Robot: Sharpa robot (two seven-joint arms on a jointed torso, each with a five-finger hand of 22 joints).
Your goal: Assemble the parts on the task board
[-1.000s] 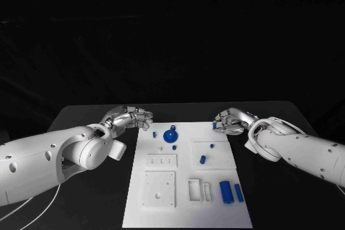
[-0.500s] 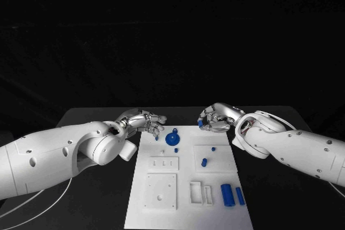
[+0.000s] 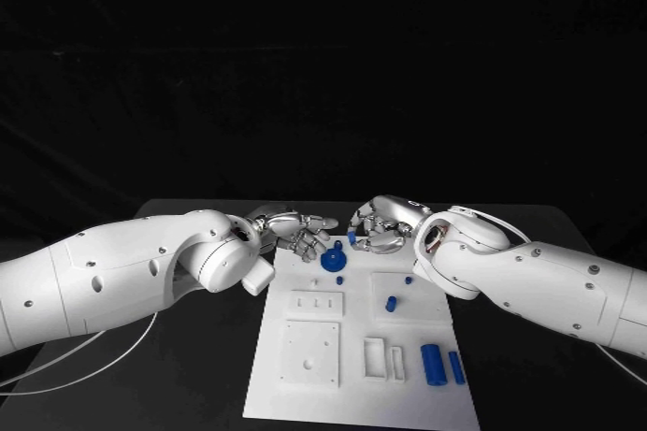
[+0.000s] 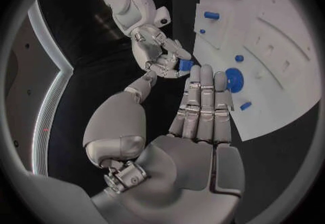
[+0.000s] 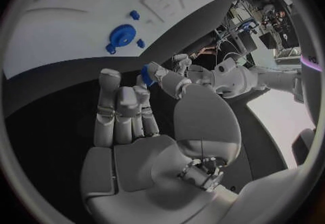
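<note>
Head view: right hand (image 3: 381, 227) fingers pinch blue part (image 3: 353, 237).

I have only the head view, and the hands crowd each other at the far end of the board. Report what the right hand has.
Observer: The left wrist view shows the right hand pinching a small blue part at its fingertips.
Operator: Now give me the left hand.
Observer: Its own wrist view shows the left hand with its fingers stretched out straight and nothing in it, the fingertips close to that part.
</note>
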